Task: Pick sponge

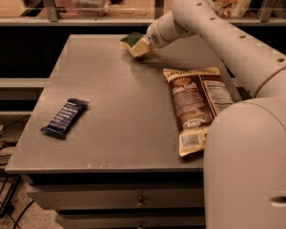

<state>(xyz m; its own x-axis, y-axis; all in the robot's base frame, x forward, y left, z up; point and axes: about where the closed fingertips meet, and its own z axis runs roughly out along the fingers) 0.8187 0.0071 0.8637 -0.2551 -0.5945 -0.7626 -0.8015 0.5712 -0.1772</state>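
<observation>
We see our tool (144, 43) clamped on the sponge (135, 42), which sits tilted beyond the chip bag (195, 109) labelled "Sea Salt". A snack bar (65, 117) lies left of that bag on the table (109, 89).
</observation>
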